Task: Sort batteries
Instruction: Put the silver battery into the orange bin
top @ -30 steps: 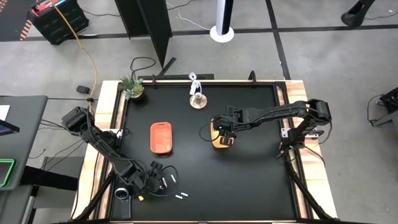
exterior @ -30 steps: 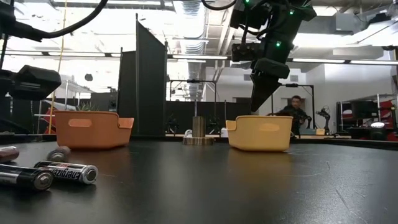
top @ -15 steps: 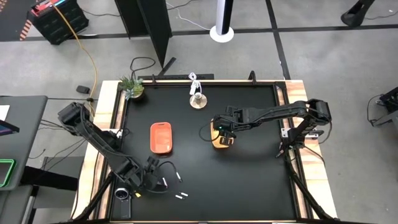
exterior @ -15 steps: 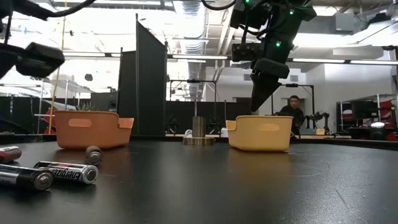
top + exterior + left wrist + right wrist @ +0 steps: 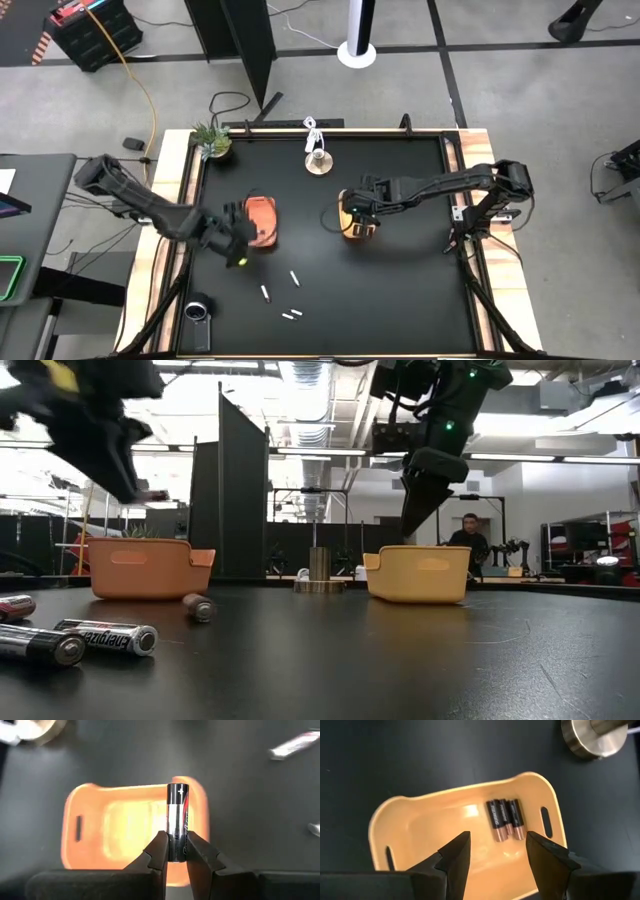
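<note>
Left gripper (image 5: 175, 854) newly over half-hidden orange tray (image 5: 90, 827)

Grey floor (image 5: 520, 90); black partition (image 5: 243, 490); seated person (image 5: 470, 540) behind.

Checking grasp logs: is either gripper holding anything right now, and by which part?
Left gripper pinches a black-and-silver cylindrical battery by its lower end, above the orange plastic tray. Right gripper is open and empty over the yellow plastic tray.
</note>
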You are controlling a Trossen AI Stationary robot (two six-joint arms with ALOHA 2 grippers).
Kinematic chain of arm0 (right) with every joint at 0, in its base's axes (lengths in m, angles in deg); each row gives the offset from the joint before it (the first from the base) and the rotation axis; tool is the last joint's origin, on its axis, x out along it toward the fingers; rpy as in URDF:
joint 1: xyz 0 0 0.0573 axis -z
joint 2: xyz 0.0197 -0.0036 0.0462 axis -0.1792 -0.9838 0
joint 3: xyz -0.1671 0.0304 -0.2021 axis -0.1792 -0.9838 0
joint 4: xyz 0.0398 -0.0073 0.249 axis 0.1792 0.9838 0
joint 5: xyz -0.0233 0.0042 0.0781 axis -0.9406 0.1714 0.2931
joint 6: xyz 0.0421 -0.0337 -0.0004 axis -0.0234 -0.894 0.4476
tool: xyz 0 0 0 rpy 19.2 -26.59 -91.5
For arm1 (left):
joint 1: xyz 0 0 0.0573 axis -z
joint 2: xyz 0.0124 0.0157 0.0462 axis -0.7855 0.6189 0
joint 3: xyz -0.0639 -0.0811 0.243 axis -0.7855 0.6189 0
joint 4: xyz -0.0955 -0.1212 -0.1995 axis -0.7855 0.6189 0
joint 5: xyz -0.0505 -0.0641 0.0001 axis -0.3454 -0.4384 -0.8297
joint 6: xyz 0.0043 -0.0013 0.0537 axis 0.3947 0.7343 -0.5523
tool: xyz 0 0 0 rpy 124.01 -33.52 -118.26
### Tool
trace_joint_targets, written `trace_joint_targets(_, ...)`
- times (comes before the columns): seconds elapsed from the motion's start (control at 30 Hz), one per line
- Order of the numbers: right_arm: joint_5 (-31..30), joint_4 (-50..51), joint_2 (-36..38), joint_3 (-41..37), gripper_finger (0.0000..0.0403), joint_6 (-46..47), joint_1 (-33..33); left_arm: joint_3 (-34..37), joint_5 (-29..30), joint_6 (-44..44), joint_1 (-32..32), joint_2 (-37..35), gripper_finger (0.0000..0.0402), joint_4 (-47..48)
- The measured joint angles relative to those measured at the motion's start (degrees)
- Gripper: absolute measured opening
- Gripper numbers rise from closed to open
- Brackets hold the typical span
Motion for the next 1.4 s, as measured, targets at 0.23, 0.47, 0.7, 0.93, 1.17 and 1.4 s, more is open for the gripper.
trace_joint_targets(0.23, 0.0, -1.4, 0.0, 0.0, 0.0207, -0.2, -2.6, 2.7, -5.3, -4.8, -10.7, 0.0, 0.0046, -0.1)
trace_joint_targets(0.47, 0.0, -1.4, 0.0, 0.0, 0.0207, -0.1, -4.1, 2.9, -5.3, -7.4, -12.8, 0.0, 0.0150, -0.6)
trace_joint_targets(0.7, 0.0, -2.5, 0.0, 0.0, 0.0207, -0.2, -4.3, 1.5, -7.7, -15.2, -10.6, 0.0, 0.0205, -11.2)
trace_joint_targets(0.93, 0.0, -3.3, 0.0, 0.0, 0.0207, -0.8, -4.4, 1.4, -18.3, -29.1, -9.2, 5.2, 0.0198, -28.5)
trace_joint_targets(1.17, 0.0, -3.6, 0.0, 0.0, 0.0207, -1.3, -4.4, 0.1, -23.1, -39.5, -9.5, 21.2, 0.0195, -44.0)
trace_joint_targets(1.4, 0.0, -3.1, 0.0, 0.0, 0.0207, -1.2, -4.5, -7.7, -23.8, -44.3, -11.6, 33.0, 0.0195, -48.9)
